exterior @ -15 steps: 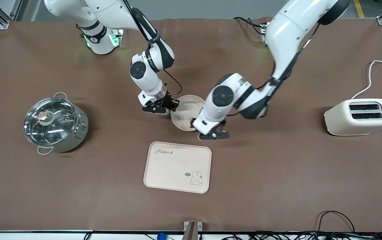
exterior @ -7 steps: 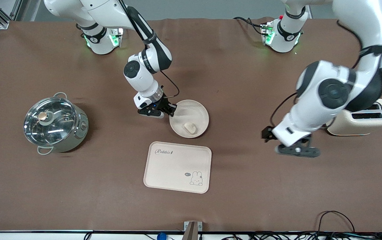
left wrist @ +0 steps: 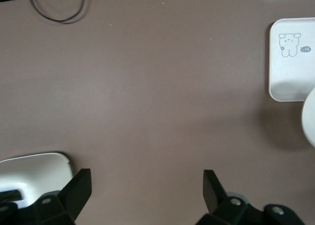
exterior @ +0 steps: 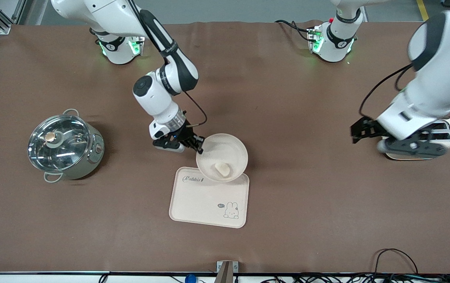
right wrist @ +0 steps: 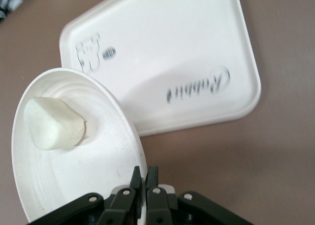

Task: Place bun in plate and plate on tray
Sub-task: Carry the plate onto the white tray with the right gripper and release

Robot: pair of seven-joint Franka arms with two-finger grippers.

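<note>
Plate (exterior: 222,156) rim pinched by right gripper (exterior: 198,148) | bun (exterior: 222,169) inside | tray (exterior: 209,200) edge overlapped

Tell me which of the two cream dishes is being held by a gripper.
The round plate, its rim pinched by the right gripper and carrying the bun. The rectangular tray lies free on the table.

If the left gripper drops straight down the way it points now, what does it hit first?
Probably bare table. The left gripper, fingers open, points at brown cloth. The toaster sits just beside one finger and the tray well off the line. Depth is unclear.
</note>
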